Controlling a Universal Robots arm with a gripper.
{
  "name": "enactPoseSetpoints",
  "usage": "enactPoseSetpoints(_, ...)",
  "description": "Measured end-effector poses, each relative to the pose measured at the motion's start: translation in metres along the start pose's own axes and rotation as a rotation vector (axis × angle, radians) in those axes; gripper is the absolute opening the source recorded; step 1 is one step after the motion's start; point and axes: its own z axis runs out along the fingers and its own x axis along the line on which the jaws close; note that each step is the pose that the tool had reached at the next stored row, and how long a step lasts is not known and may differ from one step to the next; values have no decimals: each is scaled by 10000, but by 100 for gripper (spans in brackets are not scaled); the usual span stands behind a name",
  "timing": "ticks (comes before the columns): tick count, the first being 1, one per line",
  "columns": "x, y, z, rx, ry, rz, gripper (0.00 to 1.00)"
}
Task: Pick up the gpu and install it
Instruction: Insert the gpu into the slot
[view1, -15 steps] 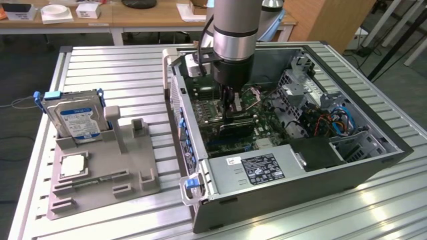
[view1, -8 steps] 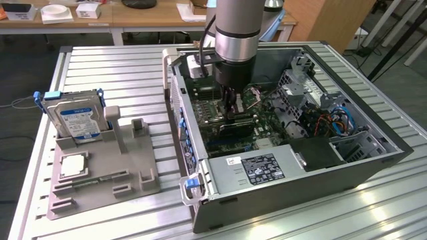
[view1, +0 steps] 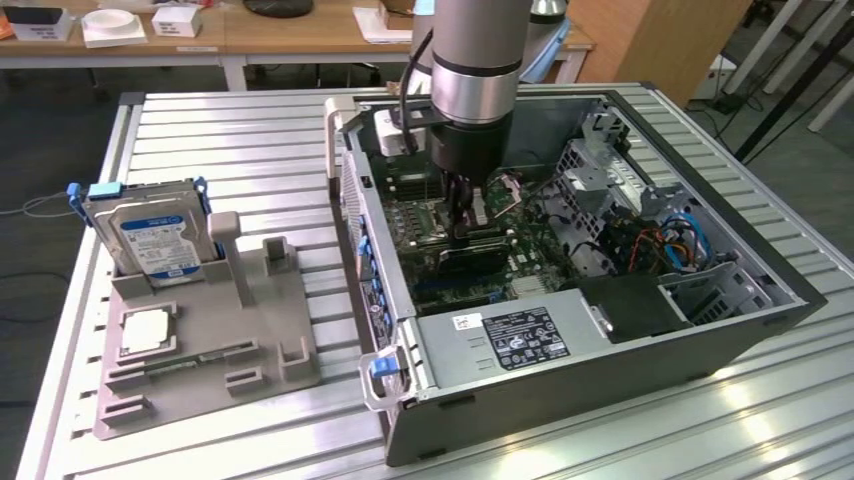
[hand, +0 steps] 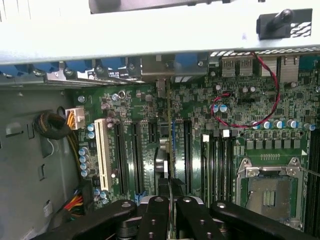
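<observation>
My gripper (view1: 461, 232) reaches down into the open computer case (view1: 561, 385), over the green motherboard (view1: 441, 262). It is shut on the gpu (hand: 169, 145), a thin card seen edge-on that stands upright between the fingertips (hand: 156, 215). In the wrist view the card's edge runs along the dark expansion slots (hand: 136, 150) of the motherboard (hand: 235, 100), and its metal end points at the case's rear wall. In the exterior view the gpu (view1: 467, 262) shows as a dark slab just under the fingers, low against the board.
A white slot (hand: 102, 155) and the open CPU socket (hand: 270, 192) flank the card. A red wire (hand: 272, 95) loops over the board. The power supply (view1: 514, 340) and drive cage (view1: 607, 170) crowd the case. Outside, a grey fixture (view1: 267, 340) holds a hard drive (view1: 150, 235) and a CPU chip (view1: 147, 330).
</observation>
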Motion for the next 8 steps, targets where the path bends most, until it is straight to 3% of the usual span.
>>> enactPoseSetpoints(3, 1, -19, 2, -263, 16, -23, 15)
enactPoseSetpoints(4, 1, -20, 1, -288, 19, -25, 15)
enactPoseSetpoints(8, 1, -20, 1, -289, 18, -25, 15)
